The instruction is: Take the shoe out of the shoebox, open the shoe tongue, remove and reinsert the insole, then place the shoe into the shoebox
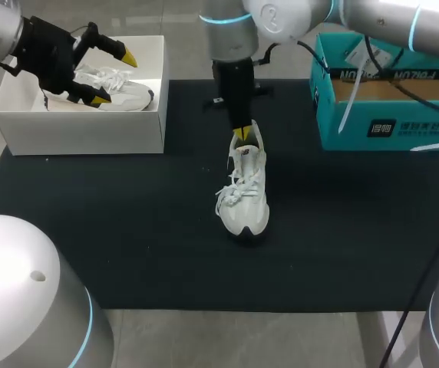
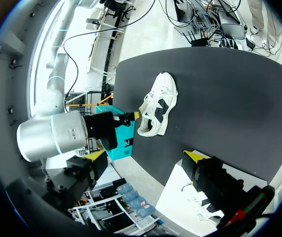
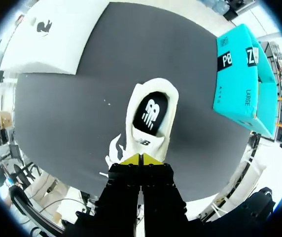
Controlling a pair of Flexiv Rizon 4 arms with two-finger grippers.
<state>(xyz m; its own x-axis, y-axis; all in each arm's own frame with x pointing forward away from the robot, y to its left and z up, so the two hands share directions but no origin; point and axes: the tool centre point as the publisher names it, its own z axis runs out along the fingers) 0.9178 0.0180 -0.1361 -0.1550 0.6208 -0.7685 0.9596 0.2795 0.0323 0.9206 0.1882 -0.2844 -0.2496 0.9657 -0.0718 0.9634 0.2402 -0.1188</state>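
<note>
A white sneaker (image 1: 244, 195) stands upright on the black mat (image 1: 127, 230), toe toward the front edge. My right gripper (image 1: 240, 135) hangs straight down over its heel end, shut, the yellow tips pressed together with nothing seen between them. From the right wrist, that gripper (image 3: 141, 159) sits just above the tongue, with the black insole (image 3: 151, 113) showing in the sneaker (image 3: 148, 123). My left gripper (image 1: 116, 77) is open over the white shoebox (image 1: 81, 126), above a second white shoe (image 1: 123, 92). From the left wrist, its gripper (image 2: 146, 155) holds nothing; the sneaker (image 2: 158, 106) lies ahead.
A teal cardboard box (image 1: 388, 115) stands at the mat's back right, also seen beside the right gripper (image 3: 239, 84). The white shoebox (image 3: 52, 39) sits at the back left corner of the mat.
</note>
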